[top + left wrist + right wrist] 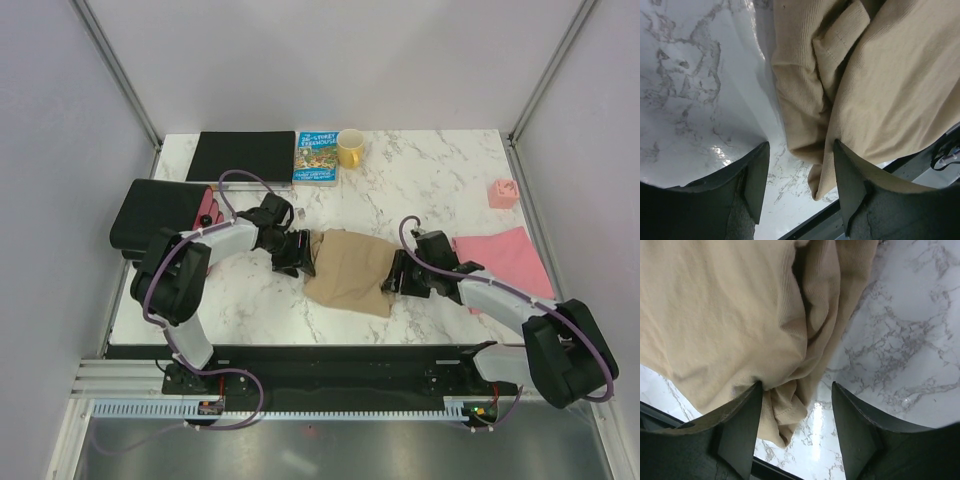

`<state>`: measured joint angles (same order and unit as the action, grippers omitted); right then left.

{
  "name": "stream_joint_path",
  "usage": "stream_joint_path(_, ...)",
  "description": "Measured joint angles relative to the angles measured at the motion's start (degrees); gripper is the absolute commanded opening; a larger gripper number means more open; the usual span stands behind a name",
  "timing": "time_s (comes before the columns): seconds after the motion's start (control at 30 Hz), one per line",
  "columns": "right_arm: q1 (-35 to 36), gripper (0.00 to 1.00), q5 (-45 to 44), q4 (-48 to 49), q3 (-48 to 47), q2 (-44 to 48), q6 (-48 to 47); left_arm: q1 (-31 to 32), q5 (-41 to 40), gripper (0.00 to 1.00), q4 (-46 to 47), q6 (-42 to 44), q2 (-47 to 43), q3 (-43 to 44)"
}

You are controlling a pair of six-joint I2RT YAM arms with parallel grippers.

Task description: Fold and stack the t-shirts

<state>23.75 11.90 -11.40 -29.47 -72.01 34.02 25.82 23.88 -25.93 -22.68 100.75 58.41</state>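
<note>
Both jaws stand partly open, holding nothing, one at each side of the tan shirt point(350, 270) on the surface point(430, 180). It looks soft and floppy, so pinch its bunched edges. The pink shirt point(500, 255) lies to its right.

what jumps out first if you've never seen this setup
The tan t-shirt lies bunched in the middle of the table, with the left gripper and right gripper open at its side edges. The pink t-shirt lies to its right, and a yellow mug stands at the far edge.
</note>
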Motion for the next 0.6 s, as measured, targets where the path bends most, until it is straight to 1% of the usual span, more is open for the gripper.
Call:
stream_joint_path(0.13, 0.0, 0.64, -0.9, -4.5, -1.0, 1.8, -1.7, -0.5, 0.2, 0.6, 0.3, 0.2, 0.0, 0.1)
stream_joint_path(0.27, 0.0, 0.63, -3.6, -11.0, -3.0, 8.4, -4.4, -1.9, 0.3, 0.59, 0.5, 0.8, 0.0, 0.1)
stream_joint_path(0.4, 0.0, 0.64, -4.5, -12.9, -3.8, 12.3, -5.3, -2.8, 0.6, 0.58, 0.5, 1.2, 0.2, 0.1)
stream_joint_path(0.5, 0.0, 0.65, -4.2, -12.9, -3.8, 11.6, -5.1, -2.9, 1.0, 0.57, 0.4, 1.2, 0.5, 0.1)
stream_joint_path(0.6, 0.0, 0.66, -2.8, -11.0, -3.6, 7.8, -4.1, -2.9, 1.8, 0.56, 0.5, 1.2, 0.8, 0.3)
